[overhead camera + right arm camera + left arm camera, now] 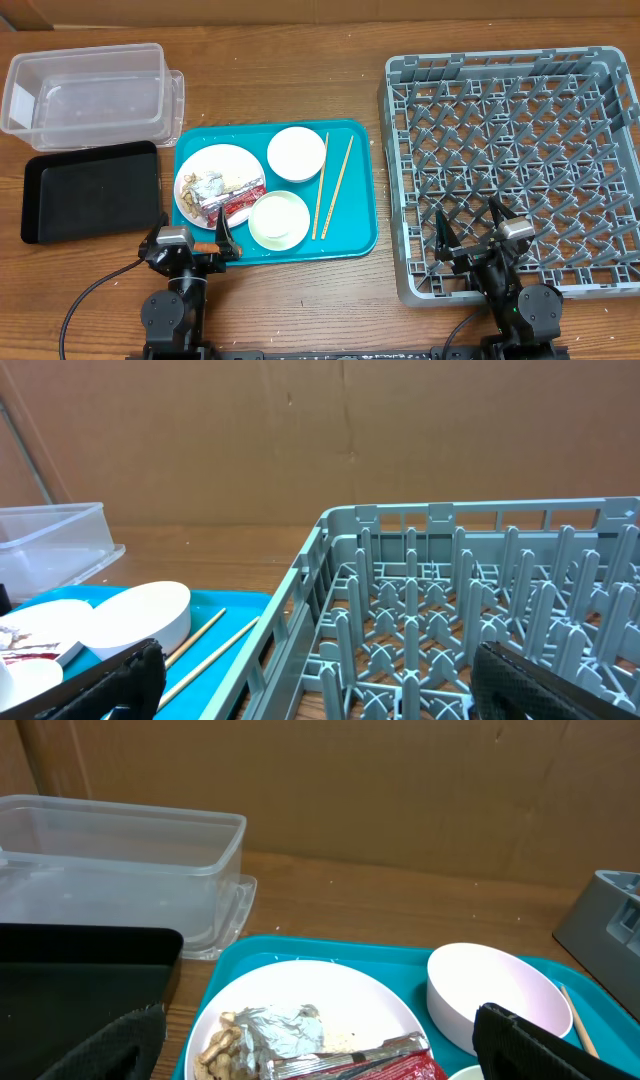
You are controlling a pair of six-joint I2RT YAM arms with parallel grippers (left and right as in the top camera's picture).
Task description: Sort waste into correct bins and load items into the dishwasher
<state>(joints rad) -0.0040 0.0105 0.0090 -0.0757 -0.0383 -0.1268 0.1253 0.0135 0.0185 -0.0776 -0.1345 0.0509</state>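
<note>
Crumpled foil point(208, 184) likely first: lies with the red wrapper point(241, 204) on the white plate point(222, 157) at the left end of the teal tray point(355, 140), nothing yet sorted or loaded. Sits just beyond the left end effector point(190, 240), spread wide and empty at the near edge of the counter point(300, 90). Calls for a short reach forward and down, then a carry left to the clear tub point(85, 95) or black tray point(90, 190). Right end effector point(470, 232) likewise spread, over the grey rack point(510, 100) at its near wall.
</note>
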